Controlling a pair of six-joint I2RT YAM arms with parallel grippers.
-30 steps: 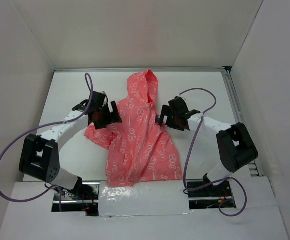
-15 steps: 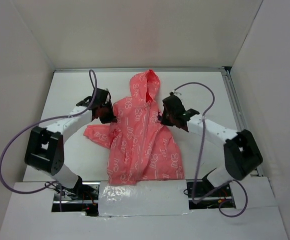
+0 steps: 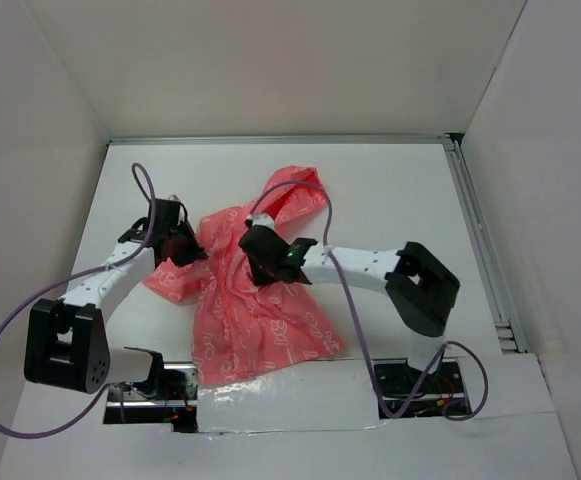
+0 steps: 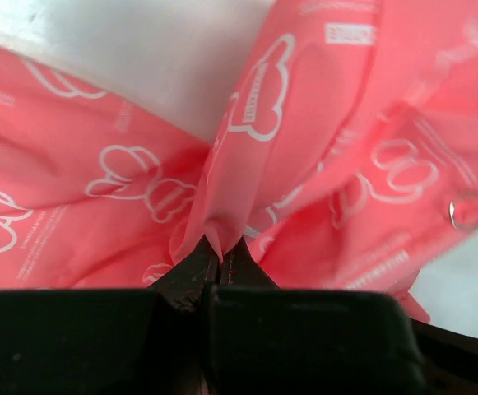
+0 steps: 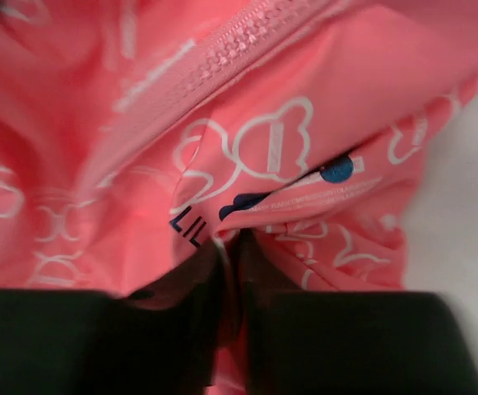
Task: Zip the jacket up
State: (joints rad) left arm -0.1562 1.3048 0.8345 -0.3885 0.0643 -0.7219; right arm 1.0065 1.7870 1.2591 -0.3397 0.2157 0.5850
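The coral-pink jacket (image 3: 260,320) with white print lies crumpled left of the table's middle, its hood (image 3: 295,185) tipped to the right. My left gripper (image 3: 178,248) is at the jacket's left shoulder, shut on a pinched fold of the fabric (image 4: 220,239). My right arm reaches across to the chest, where my right gripper (image 3: 263,268) is shut on a fold beside the dark-blue emblem (image 5: 333,170). The closed zipper teeth (image 5: 239,41) run diagonally above the right jaws. A small metal ring (image 4: 469,210) shows at the fabric's right edge in the left wrist view.
White walls close the table (image 3: 390,190) in on three sides. A metal rail (image 3: 480,240) runs along the right edge. A taped white strip (image 3: 290,395) covers the near edge between the arm bases. Purple cables (image 3: 0,330) loop off both arms.
Both grippers have shifted left and dragged the jacket with them, bunching it. The right gripper moved from the jacket's right shoulder onto its chest. The hood has swung over to the right.
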